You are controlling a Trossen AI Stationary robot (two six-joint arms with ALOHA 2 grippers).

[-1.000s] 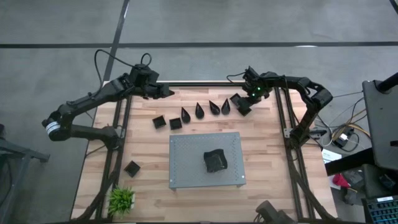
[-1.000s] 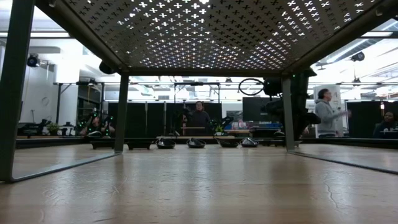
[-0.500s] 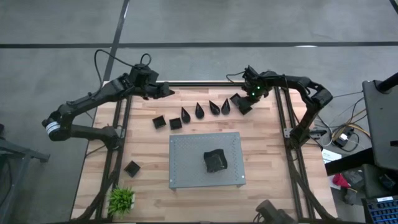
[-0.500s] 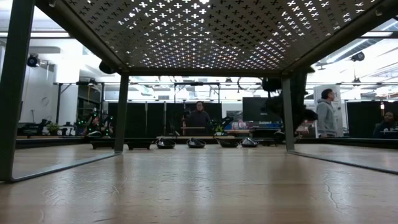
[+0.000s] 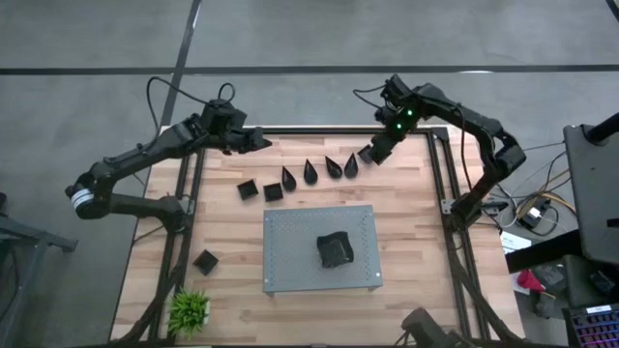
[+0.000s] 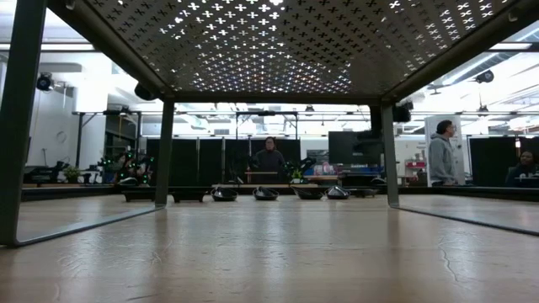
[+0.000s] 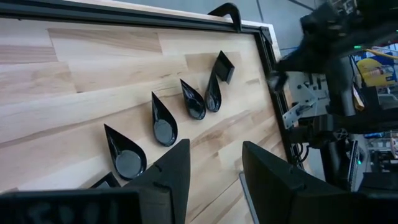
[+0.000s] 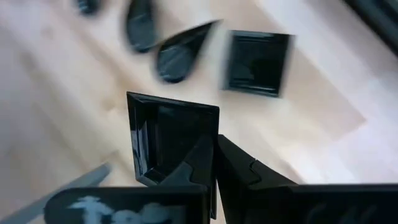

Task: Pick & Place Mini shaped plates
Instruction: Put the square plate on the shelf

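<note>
board: grey perforated board (image 5: 290, 242) in the lower centre of the high view, standing on legs above the table (image 5: 416, 242); a dark stack (image 5: 336, 249) rests on it right of centre, number of pieces cannot be told.
row: four teardrop plates (image 5: 310, 172) in a line above the board, running up to the right; two square plates (image 5: 248, 188) lie at the left end of the line, touching nothing.
row, left wrist view: the teardrop plates (image 7: 165, 122) lie empty, points toward the far edge.
held plate: one square plate (image 8: 166, 138) is pinched by its rim in the right gripper (image 8: 214, 163), roughly level, open side up, empty; in the high view it hangs at (image 5: 377, 150), just right of the row's upper end.
plate under it: another square plate (image 8: 257, 61) lies flat on the wood past the held one, apart from it.
stray plate: one square plate (image 5: 205, 261) lies alone at lower left, near the plant (image 5: 190, 310).
right arm: reaches in from the right edge, elbow high, wrist at upper centre-right, fingers closed narrowly on the plate rim.
left arm: stretched from the left toward the table's upper left corner; left gripper (image 7: 214, 171) points along the row, fingers parted, holding nothing.
low view: the board's underside fills the top; the plates show as small dark shapes far back; people stand beyond the table.
</note>
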